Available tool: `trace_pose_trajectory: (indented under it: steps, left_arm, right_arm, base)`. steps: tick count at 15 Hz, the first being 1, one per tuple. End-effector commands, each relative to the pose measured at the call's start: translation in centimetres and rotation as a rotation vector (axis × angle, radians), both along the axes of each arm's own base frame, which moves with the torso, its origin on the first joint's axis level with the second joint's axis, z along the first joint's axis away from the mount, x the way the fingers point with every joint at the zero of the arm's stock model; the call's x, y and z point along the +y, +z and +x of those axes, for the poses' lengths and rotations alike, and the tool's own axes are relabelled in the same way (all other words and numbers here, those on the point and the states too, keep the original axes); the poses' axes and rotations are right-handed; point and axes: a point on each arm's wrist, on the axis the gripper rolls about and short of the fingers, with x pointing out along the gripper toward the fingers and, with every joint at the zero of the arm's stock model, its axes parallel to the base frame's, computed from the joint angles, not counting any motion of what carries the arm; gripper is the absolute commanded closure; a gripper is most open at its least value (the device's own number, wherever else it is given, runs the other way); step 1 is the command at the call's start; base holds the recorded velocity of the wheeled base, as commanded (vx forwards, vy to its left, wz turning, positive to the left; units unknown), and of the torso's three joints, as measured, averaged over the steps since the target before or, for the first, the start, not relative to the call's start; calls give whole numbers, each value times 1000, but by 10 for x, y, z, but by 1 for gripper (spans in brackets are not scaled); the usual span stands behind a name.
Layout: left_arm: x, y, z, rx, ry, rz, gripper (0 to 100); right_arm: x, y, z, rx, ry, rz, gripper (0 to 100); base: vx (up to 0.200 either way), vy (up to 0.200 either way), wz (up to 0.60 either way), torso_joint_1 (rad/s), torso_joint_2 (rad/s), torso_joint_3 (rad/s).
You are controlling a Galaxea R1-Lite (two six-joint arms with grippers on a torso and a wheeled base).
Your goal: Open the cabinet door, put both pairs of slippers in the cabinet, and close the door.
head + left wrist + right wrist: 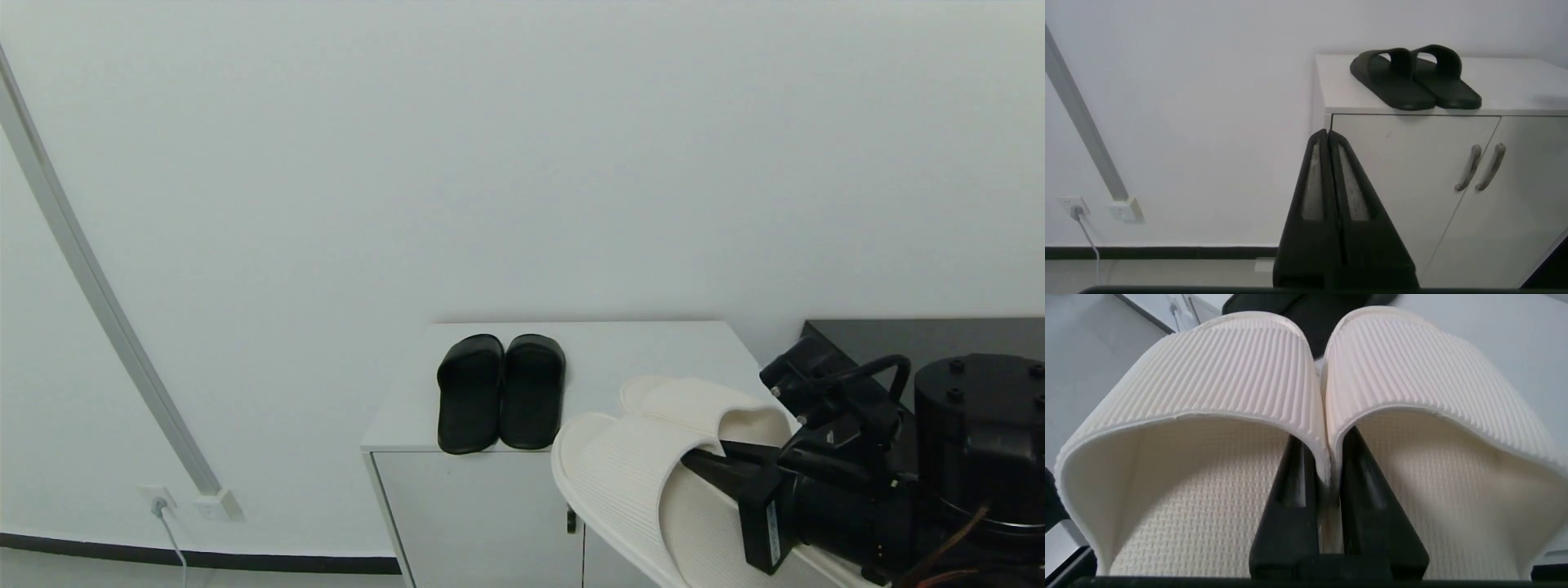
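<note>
A pair of black slippers [500, 392] [1417, 77] lies side by side on top of the white cabinet [482, 514] [1404, 180], near its front edge. Both cabinet doors are closed, and their handles [1482, 167] meet at the middle. My right gripper [710, 461] [1323, 469] is shut on the pair of white ribbed slippers [653, 457] [1315, 400]. One finger sits inside each slipper and pinches their adjoining walls. The pair hangs over the cabinet's front right part. My left gripper [1328, 135] is shut and empty, low in front of the cabinet's left side.
A dark tabletop [922, 339] adjoins the cabinet on the right. A wall socket with a plugged cable [159, 500] sits low on the left wall, below a slanting grey duct [90, 278]. Open floor lies left of the cabinet.
</note>
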Motion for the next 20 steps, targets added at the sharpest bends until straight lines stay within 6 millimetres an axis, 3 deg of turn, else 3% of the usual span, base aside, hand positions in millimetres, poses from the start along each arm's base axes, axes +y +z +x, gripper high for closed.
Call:
trace_pose_trajectory:
  steps: [1, 6, 20]
  left_arm:
    - [0, 0, 0, 2, 1, 0, 100]
    - [0, 0, 0, 1, 1, -2, 100]
    - [0, 0, 0, 1, 1, -2, 100]
  right_arm:
    - [1, -2, 0, 6, 4, -4, 100]
    - [1, -3, -1, 8, 6, -8, 100]
    - [-1, -14, -2, 23, 43, -15, 100]
  base:
    - [0, 0, 0, 0, 0, 0]
    - [-200, 0, 0, 4, 6, 3]
    - [0, 0, 0, 0, 0, 0]
